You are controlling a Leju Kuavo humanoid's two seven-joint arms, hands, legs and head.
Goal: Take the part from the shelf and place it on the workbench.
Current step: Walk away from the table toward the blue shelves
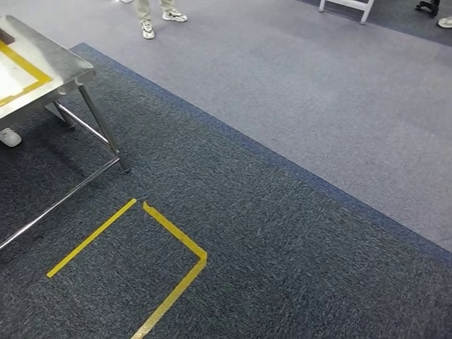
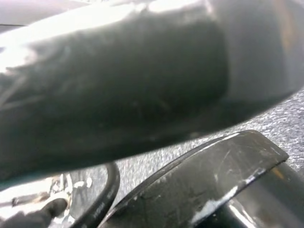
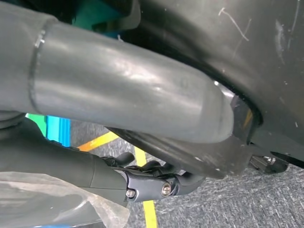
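Note:
The steel workbench (image 1: 58, 65), marked with yellow tape, stands at the upper left of the head view on thin metal legs. In the right wrist view my right hand (image 3: 143, 142) shows its thick grey thumb (image 3: 125, 90) and dark fingers (image 3: 150, 179). Crumpled clear plastic (image 3: 53, 202) wraps my own forearm behind the fingers; no part is seen in the hand. In the left wrist view my left hand (image 2: 107, 95) is a blurred grey mass very close to the lens, and its fingers cannot be made out.
A yellow tape square (image 1: 176, 244) is marked on the dark carpet beside the workbench legs (image 1: 104, 127). A person's shoes (image 1: 147, 30) stand on the lighter carpet beyond. Another shoe (image 1: 9, 137) shows under the bench. A white frame (image 1: 346, 6) stands at the far right.

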